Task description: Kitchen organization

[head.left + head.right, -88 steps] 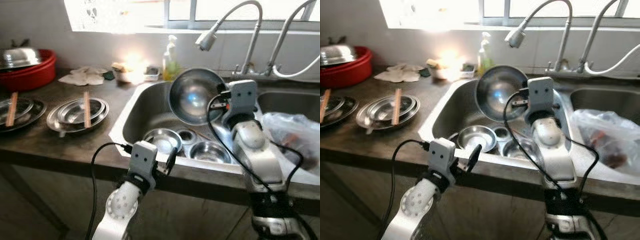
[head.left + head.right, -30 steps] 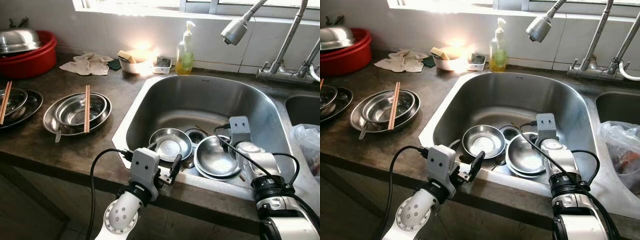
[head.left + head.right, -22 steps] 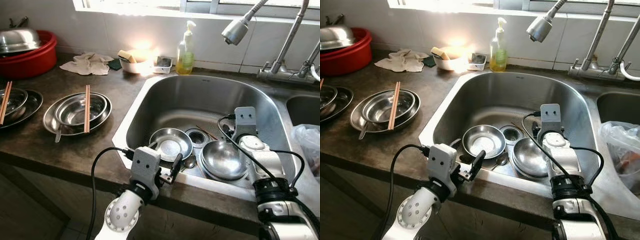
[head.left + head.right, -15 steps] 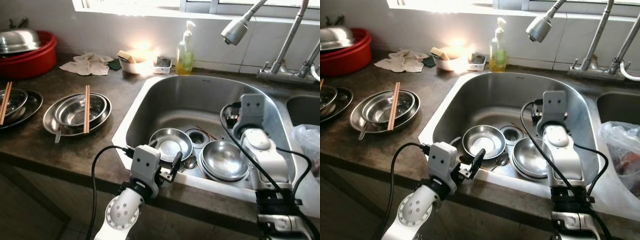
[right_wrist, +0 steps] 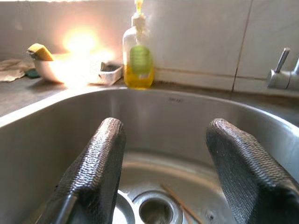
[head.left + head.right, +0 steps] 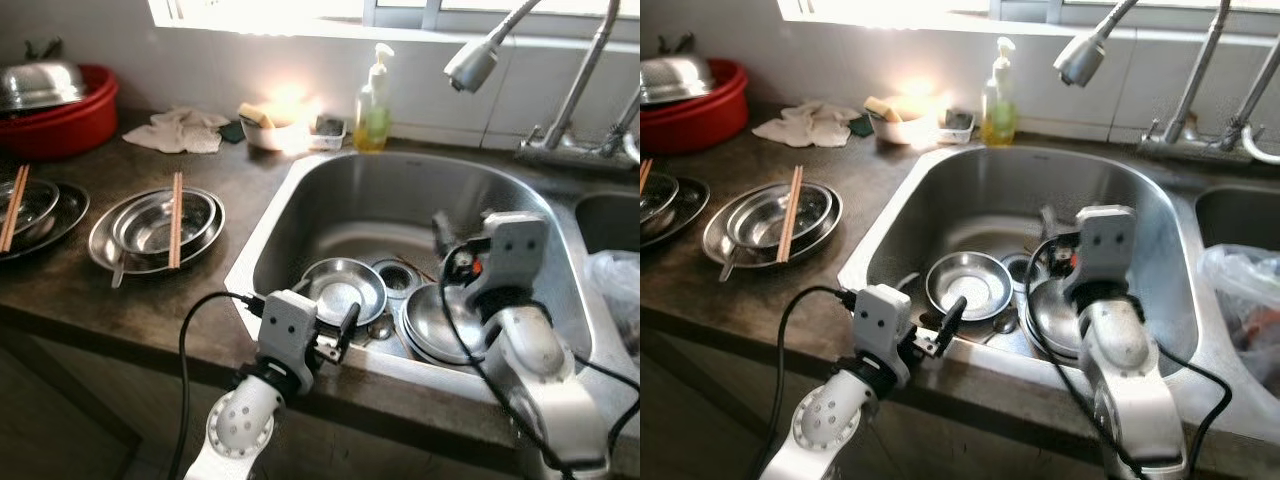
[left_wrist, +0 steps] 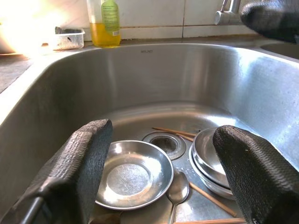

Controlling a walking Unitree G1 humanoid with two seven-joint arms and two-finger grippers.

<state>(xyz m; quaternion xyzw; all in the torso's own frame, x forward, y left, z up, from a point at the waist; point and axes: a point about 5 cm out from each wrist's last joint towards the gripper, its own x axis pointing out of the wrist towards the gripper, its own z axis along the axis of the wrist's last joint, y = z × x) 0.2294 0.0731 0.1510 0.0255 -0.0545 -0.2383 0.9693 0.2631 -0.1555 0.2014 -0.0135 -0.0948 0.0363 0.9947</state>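
— Two stacked steel bowls (image 6: 445, 325) sit on the sink (image 6: 300, 195) floor, beside a shallow steel dish (image 6: 343, 290) and the drain (image 7: 166, 142).
— And the grippers?
— Right gripper (image 5: 161, 172) hangs above the bowls, fingers spread, empty. Left gripper (image 7: 161, 175) hovers at the sink's front rim, fingers spread too.

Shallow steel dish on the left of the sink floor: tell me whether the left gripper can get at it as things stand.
Probably yes. The left gripper hangs open at the sink's front rim, pointing forward, with the shallow dish just ahead and below. Nothing lies between them, and the spoon sits beside it.
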